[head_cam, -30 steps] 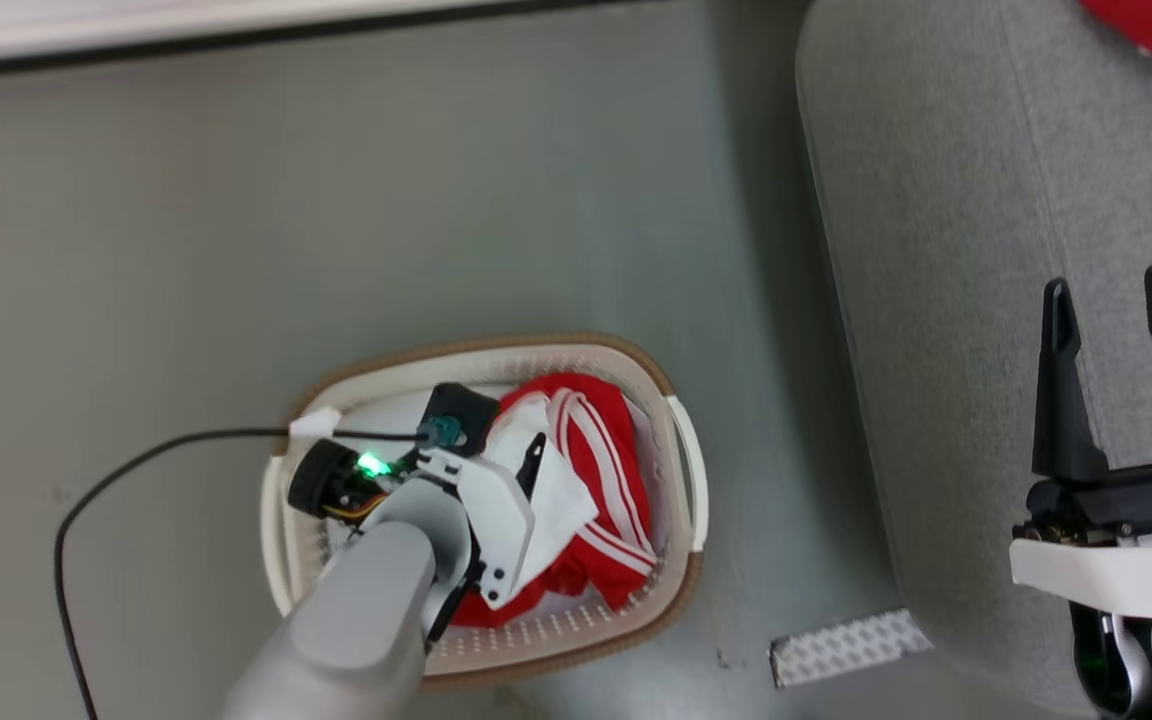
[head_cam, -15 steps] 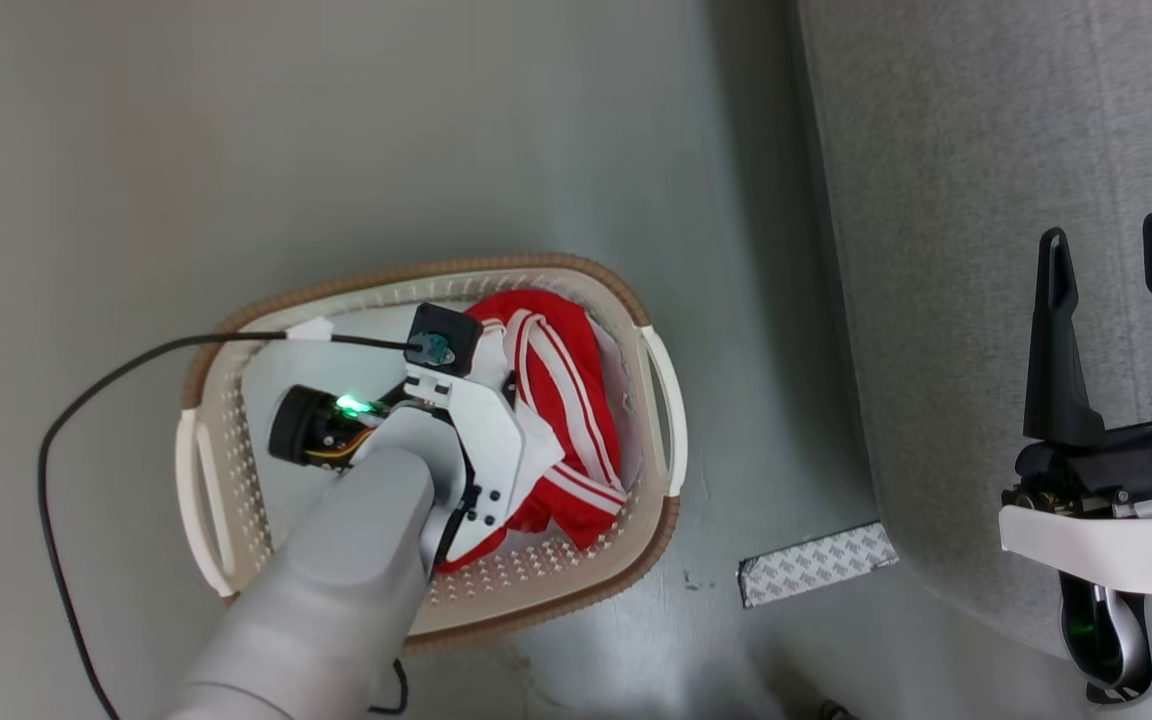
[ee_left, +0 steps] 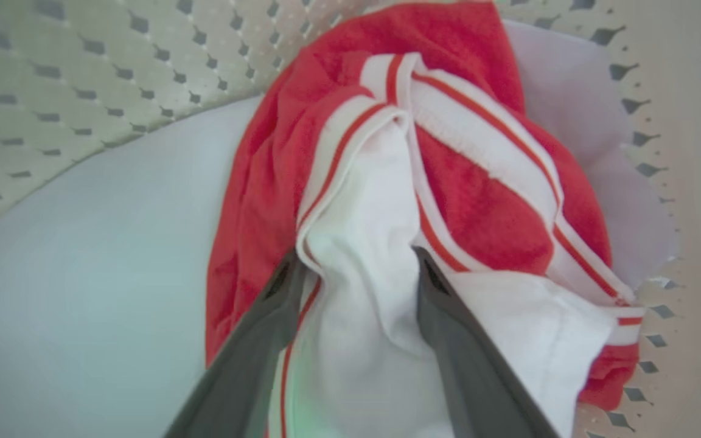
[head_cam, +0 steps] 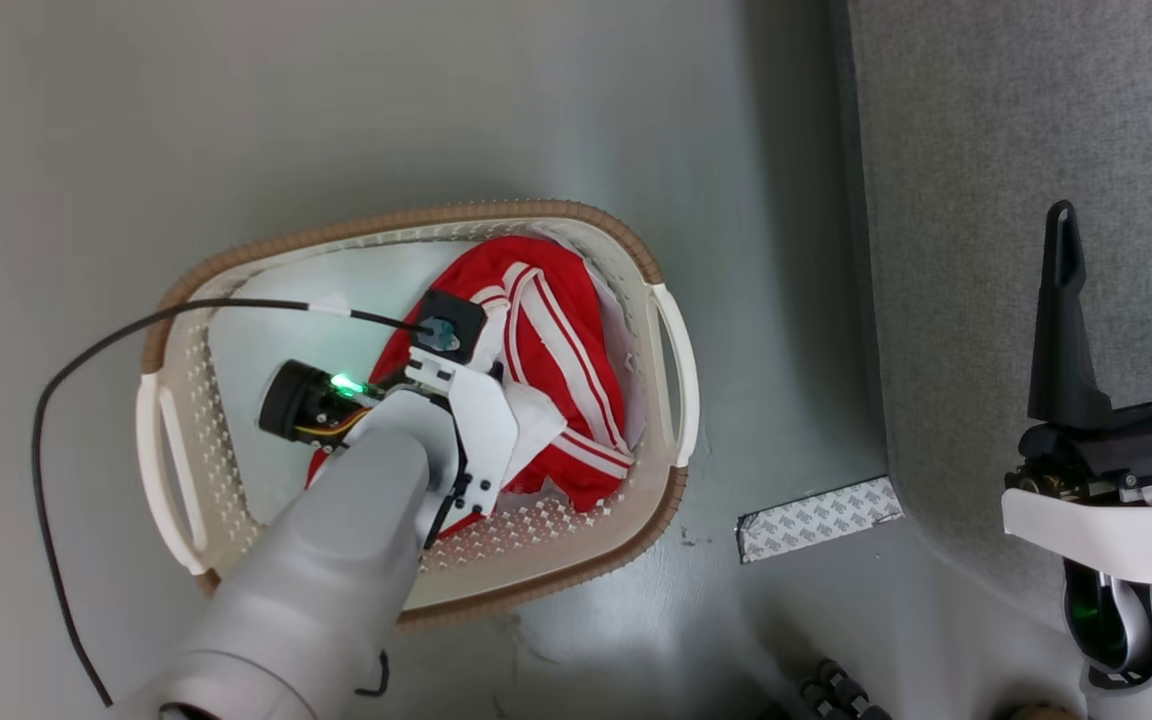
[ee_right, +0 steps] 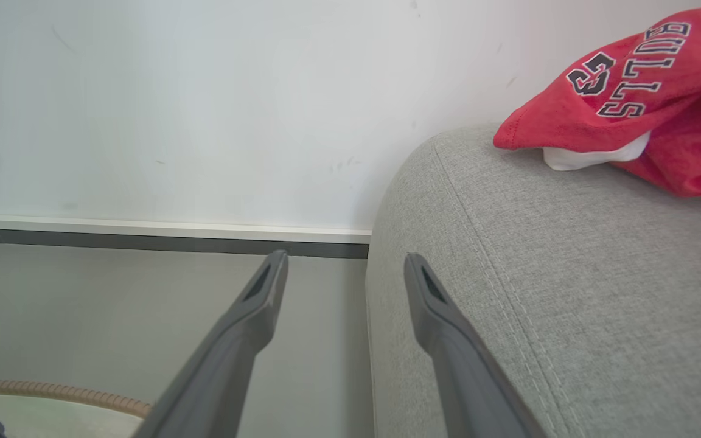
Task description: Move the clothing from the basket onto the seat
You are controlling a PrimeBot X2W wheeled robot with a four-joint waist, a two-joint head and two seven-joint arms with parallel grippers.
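The cream basket [head_cam: 416,215] with its tan rim stands on the grey floor. In its right half lies red clothing [head_cam: 556,340] with white stripes. My left arm reaches down into the basket. In the left wrist view the left gripper [ee_left: 356,261] is open, and its two fingers straddle a white fold of the clothing [ee_left: 362,231]. My right gripper [head_cam: 1121,215] is open and holds nothing, over the left edge of the grey seat [head_cam: 986,200]. The right wrist view shows this gripper [ee_right: 344,258] beside the seat's rounded corner [ee_right: 569,274], with another red garment [ee_right: 648,79] on top.
A black cable [head_cam: 66,370] loops from my left wrist over the basket's left rim onto the floor. A patterned tape strip [head_cam: 821,518] lies on the floor between basket and seat. A white wall with a dark baseboard [ee_right: 143,243] runs behind.
The head camera has shifted, so the basket sits higher and more fully in the picture. My left gripper has sunk further onto the clothing, its fingers now hidden under the wrist. The right gripper stays open.
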